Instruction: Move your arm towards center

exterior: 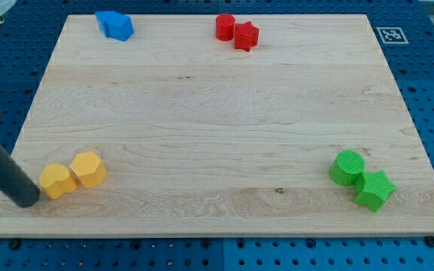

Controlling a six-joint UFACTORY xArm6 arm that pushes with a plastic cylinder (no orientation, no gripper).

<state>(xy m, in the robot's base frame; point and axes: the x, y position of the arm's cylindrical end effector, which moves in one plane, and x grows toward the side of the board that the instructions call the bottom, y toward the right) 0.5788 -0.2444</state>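
My tip point(27, 200) rests on the wooden board point(217, 113) at the view's bottom left, just left of two touching yellow blocks, one point(56, 181) beside the tip and one point(89, 168) to its right. The dark rod rises from the tip toward the view's left edge. Two blue blocks point(114, 25) sit together at the view's top left. A red cylinder point(225, 26) and a red star-shaped block point(246, 35) touch at the top centre. A green cylinder point(347, 167) and a green star-shaped block point(374, 190) touch at the bottom right.
The board lies on a blue perforated table point(427, 90). A black-and-white marker tag point(389, 35) sits just off the board's top right corner.
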